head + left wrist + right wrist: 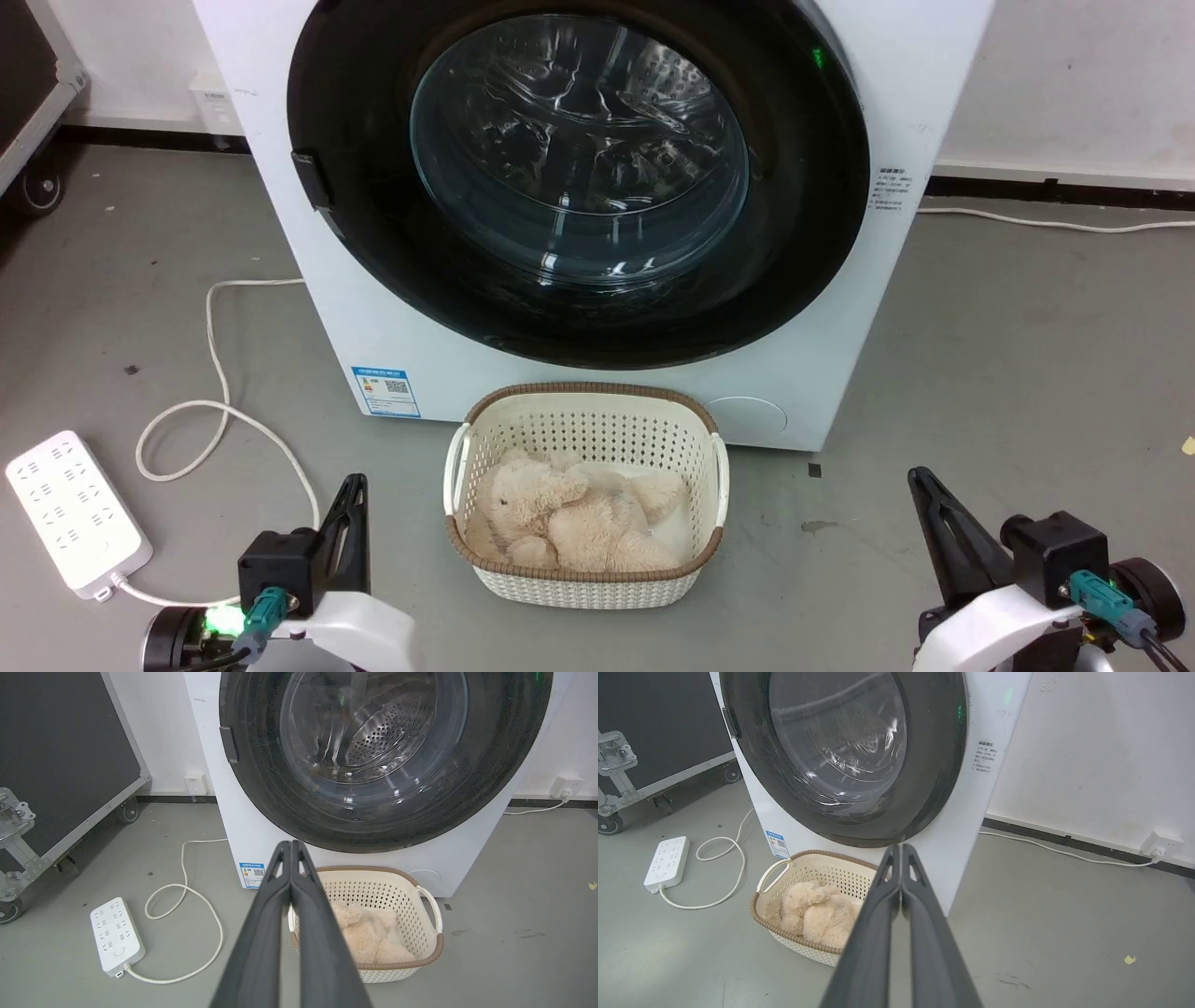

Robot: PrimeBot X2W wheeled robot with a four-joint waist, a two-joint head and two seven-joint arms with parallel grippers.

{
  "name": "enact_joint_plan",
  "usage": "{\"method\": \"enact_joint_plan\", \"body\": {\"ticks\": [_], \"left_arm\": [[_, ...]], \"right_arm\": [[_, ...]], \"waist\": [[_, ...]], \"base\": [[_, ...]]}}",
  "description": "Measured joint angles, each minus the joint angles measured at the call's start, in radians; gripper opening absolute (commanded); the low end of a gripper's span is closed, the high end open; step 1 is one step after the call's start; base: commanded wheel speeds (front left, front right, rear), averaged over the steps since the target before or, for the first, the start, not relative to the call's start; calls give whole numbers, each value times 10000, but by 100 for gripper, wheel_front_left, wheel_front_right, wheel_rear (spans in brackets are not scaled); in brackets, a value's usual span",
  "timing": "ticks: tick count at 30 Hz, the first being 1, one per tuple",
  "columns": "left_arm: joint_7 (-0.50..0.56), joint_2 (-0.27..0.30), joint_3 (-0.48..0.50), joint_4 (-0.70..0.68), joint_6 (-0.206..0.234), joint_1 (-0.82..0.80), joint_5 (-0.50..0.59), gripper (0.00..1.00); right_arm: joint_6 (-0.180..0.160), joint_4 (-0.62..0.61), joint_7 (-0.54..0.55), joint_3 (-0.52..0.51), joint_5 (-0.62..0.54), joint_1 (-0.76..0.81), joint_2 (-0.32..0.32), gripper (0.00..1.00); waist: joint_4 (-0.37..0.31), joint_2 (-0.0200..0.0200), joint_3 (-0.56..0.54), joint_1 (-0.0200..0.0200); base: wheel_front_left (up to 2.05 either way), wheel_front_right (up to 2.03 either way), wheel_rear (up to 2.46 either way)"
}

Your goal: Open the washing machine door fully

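We face the big white front-loading washing machine [597,215], and everything else we place against it. Its very large round glossy black door [579,177] with the clear bulging glass bowl at its centre lies flat against the machine's front, closed, with the perforated steel drum visible through the glass. A small dark handle piece sits on the door's left rim.

On the grey floor just in front of the machine stands a cream perforated plastic basket with a brown woven rim [585,411], holding a beige plush toy [569,513]. Left of the machine lie a white power strip [75,509] and its looped white cable [219,401].

Our left gripper [350,495] hangs low, well short of the machine and left of the basket; in its wrist view the two long dark fingers [261,933] press together along their length, holding nothing. Our right gripper [924,490] sits low to the basket's right, also apart from the machine, its fingers [873,938] likewise closed together and empty.
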Motion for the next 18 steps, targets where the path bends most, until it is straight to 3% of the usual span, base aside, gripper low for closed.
{"method": "enact_joint_plan", "body": {"ticks": [18], "left_arm": [[0, 0, 6, 0, -2, 0, 0, 0]], "right_arm": [[0, 0, 0, 2, 0, 0, 2, 0]], "waist": [[0, 0, 0, 1]], "base": [[0, 0, 0]]}}
